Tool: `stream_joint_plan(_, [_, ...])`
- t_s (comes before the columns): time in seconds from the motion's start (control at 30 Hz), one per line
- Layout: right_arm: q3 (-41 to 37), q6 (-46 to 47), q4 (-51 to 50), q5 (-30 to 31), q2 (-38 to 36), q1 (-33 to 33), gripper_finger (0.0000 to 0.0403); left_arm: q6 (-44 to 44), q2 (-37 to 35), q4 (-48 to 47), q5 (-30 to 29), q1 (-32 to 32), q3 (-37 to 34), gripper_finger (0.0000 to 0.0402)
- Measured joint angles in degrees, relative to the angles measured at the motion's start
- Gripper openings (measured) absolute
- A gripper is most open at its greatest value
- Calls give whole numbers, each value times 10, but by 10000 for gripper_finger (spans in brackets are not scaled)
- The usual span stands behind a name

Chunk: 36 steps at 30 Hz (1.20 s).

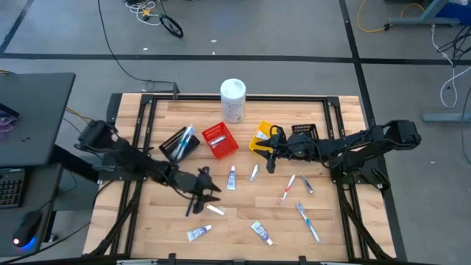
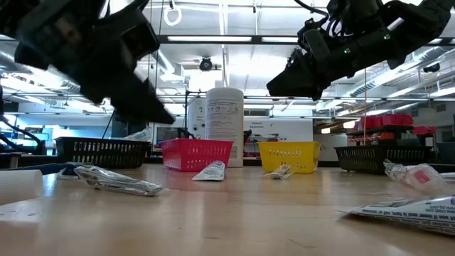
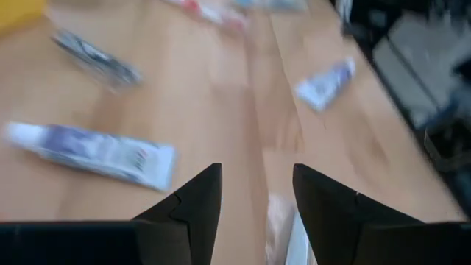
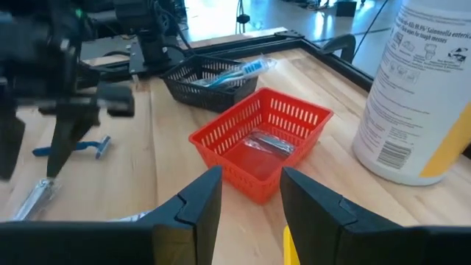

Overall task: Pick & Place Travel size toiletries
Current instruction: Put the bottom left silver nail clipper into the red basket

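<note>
A small white wrapped toiletry packet (image 1: 215, 210) lies on the bare wooden table (image 1: 346, 228), its long axis slanting across the boards, just below the left gripper (image 1: 197, 200), whose dark fingers stand apart over it. That arm is much the nearer. The right gripper (image 1: 271, 160), fingers also apart, hangs over the yellow plastic bin (image 1: 260, 137), well apart from the packet.

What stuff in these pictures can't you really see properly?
- The wrapped item under the left gripper: the left wrist view is blurred and the fingers cover it.
- What lies in the red bin: a clear wrapper with something dark inside; right wrist view, too small to name.
- The yellow bin: the right arm covers part of it in the high view.
- The white canister: cut off by the right wrist view's edge.
</note>
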Motion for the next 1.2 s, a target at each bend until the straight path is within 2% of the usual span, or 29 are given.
stream_joint_plan(0.2, [0,14,-21,0,0,0,149,-5,55,-1,26,-24,13,167])
stream_joint_plan(0.5, [0,30,-54,0,0,0,149,-17,57,-44,31,-65,14,155])
stream_joint_plan(0.6, [0,40,-57,0,0,0,149,-11,57,-93,0,-75,13,157])
stream_joint_plan(0.83, [0,61,-64,0,0,1,149,52,56,-115,-44,-79,14,151])
stream_joint_plan(1.07, [0,68,-65,-1,0,1,149,58,56,-114,-63,-76,13,81])
stream_joint_plan(1.2, [0,68,-65,-1,0,1,149,59,57,-67,-132,-73,15,66])
